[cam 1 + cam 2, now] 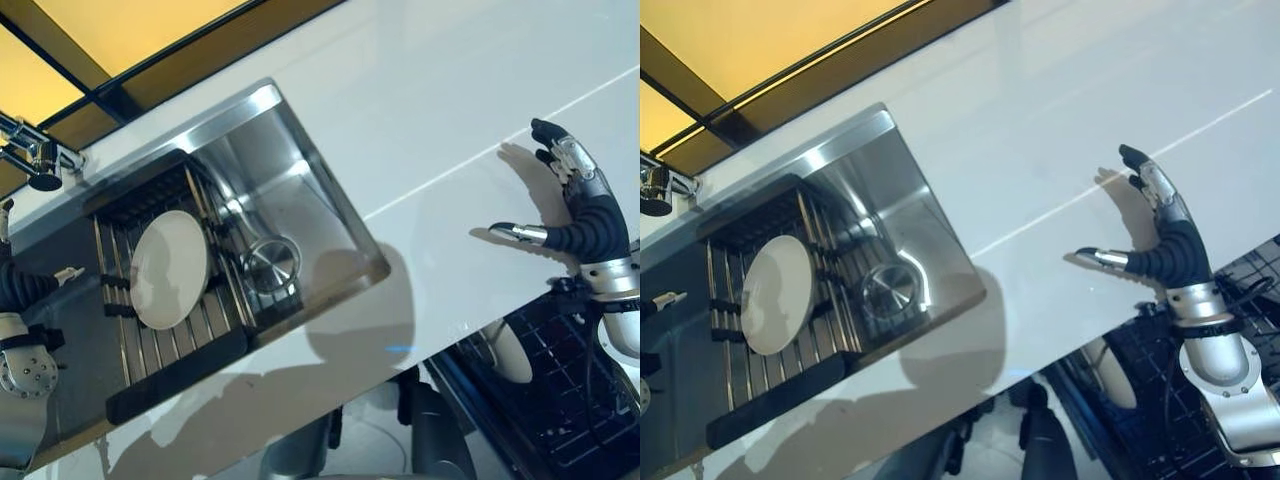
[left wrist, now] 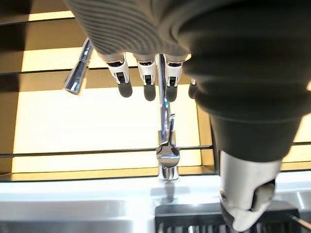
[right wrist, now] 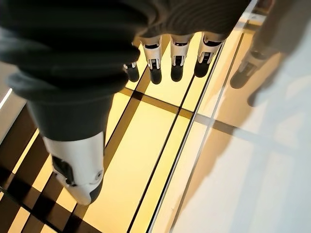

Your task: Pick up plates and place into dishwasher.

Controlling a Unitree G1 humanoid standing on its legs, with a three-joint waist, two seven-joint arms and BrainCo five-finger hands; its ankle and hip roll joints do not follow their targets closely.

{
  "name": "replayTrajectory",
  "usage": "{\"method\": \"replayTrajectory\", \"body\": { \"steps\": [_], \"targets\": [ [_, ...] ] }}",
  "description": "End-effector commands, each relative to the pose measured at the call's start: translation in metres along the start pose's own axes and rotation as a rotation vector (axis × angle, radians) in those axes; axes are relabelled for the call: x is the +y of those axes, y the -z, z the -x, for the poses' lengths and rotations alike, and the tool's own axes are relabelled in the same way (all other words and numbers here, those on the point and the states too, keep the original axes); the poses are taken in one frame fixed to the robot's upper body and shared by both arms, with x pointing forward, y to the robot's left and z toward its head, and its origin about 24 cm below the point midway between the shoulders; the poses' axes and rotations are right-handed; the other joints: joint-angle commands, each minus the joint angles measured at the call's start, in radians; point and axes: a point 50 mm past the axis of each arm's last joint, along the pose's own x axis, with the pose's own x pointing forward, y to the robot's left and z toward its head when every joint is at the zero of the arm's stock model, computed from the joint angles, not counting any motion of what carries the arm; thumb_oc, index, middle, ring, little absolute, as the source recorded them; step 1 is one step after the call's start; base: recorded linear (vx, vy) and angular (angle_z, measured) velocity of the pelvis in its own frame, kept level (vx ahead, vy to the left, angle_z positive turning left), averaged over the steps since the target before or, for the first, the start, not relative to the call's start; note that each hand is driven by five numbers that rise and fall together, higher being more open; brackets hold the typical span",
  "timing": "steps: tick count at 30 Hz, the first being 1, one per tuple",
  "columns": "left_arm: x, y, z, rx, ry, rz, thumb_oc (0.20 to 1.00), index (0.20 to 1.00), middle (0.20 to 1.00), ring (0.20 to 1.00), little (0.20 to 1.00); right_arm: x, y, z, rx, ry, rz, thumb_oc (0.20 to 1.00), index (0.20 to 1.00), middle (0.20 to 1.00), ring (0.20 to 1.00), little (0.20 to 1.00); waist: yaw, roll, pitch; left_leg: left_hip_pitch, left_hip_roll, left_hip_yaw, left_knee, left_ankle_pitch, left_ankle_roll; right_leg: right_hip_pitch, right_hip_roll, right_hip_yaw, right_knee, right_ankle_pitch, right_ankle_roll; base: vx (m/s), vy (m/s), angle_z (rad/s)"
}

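Observation:
A white plate (image 1: 168,268) lies on the black wire rack (image 1: 130,360) inside the steel sink (image 1: 300,170). A second white plate (image 1: 510,352) stands in the dark dishwasher rack (image 1: 575,385) below the counter's front edge at the right. My right hand (image 1: 588,218) hovers open over the white counter (image 1: 430,110), fingers spread, holding nothing. It is to the right, far from the sink. My left hand (image 1: 22,288) shows at the left edge beside the sink rack. Its fingers (image 2: 146,73) are straight and empty, pointing toward the faucet (image 2: 165,145).
The chrome faucet (image 1: 35,155) stands behind the sink's back edge. A round drain strainer (image 1: 272,262) sits in the sink's open half. A dark-framed yellow window (image 1: 120,40) runs behind the counter.

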Motion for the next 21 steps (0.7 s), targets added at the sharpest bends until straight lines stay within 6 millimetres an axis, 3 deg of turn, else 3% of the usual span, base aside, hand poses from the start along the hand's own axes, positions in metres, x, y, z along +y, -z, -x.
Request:
{"method": "replayTrajectory", "body": {
  "steps": [1, 15, 21],
  "targets": [
    [0.016, -0.007, -0.021, -0.083, -0.05, -0.052, 1.0, 1.0, 1.0, 1.0, 1.0, 0.007, 0.046, 0.021, 0.274, -0.092, 0.082, 1.0, 1.0, 1.0, 1.0, 1.0, -0.045, -0.008, 0.03, -0.048, -0.055, 0.016, 0.056, -0.041, 0.061, 0.122, -0.003, -0.015, -0.257, 0.074, 0.09, -0.03, 0.053, -0.07],
    [-0.01, -0.044, -0.046, -0.193, 0.078, 0.069, 1.0, 1.0, 1.0, 1.0, 1.0, 0.001, 0.039, 0.002, 0.225, -0.107, 0.115, 1.0, 1.0, 1.0, 1.0, 1.0, -0.1, -0.017, 0.106, -0.115, -0.056, 0.058, 0.086, -0.028, 0.068, 0.027, 0.001, 0.026, -0.217, 0.102, 0.101, -0.02, 0.048, -0.07],
    [-0.029, -0.034, -0.051, -0.123, 0.191, 0.035, 1.0, 1.0, 1.0, 1.0, 1.0, -0.005, 0.037, -0.003, 0.216, -0.112, 0.134, 1.0, 1.0, 1.0, 1.0, 1.0, -0.114, -0.027, 0.126, -0.142, -0.059, 0.068, 0.099, -0.023, 0.07, -0.002, 0.001, 0.035, -0.21, 0.117, 0.104, 0.01, 0.059, -0.04]
  ]
}}
